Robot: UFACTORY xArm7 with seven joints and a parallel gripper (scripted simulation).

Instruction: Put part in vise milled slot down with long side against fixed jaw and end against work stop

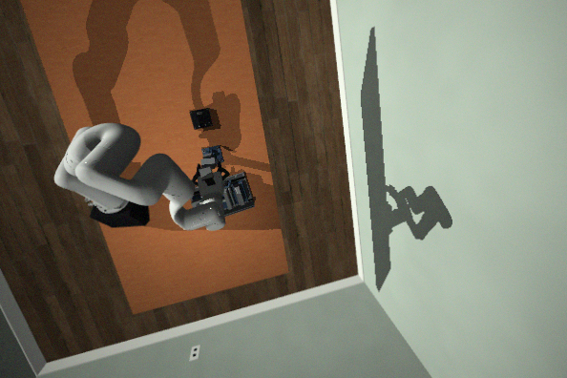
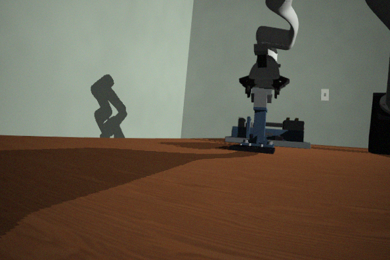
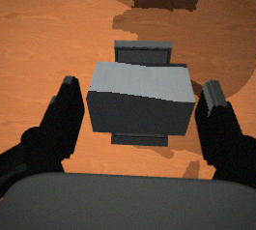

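1. The pincer stands wide open and grips nothing. Its left finger is clear of the part.
2. The part is off the infeed plate and rests in the V-block, between the fingers.
3. The right finger is also apart from it. A regrasp, I'd say, needs both pads square on opposite faces and closing evenly.
4. The vise sits just beyond, so I'd lift straight up before swinging across.

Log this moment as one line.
gripper: open, empty | part: resting on V-block, between fingers, gaps both sides | vise: not loaded
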